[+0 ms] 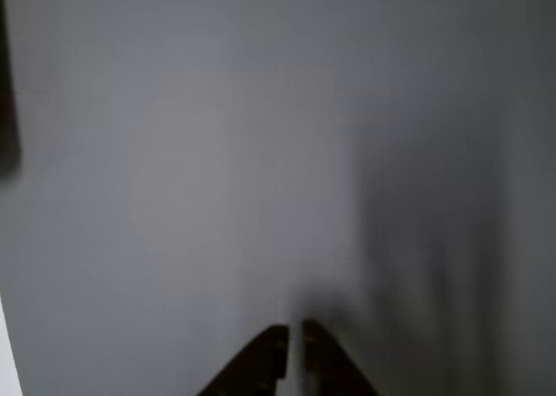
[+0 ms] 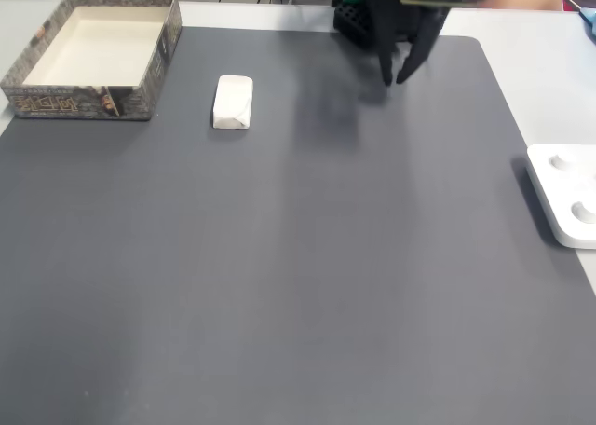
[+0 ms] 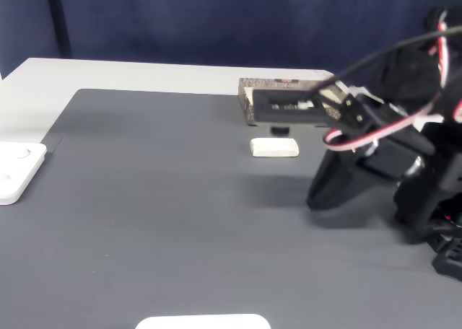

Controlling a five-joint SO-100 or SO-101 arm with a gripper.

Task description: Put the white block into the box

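We saw the white block lying on the grey mat at upper left of a fixed view — just right of the box, apart from it. The gripper hung at top centre, fingers slightly parted, empty.

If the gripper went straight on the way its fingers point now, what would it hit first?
Most likely the bare dark mat. The gripper points down at empty surface, well to the right of the white block and the box in this fixed view; height above the mat is unclear.
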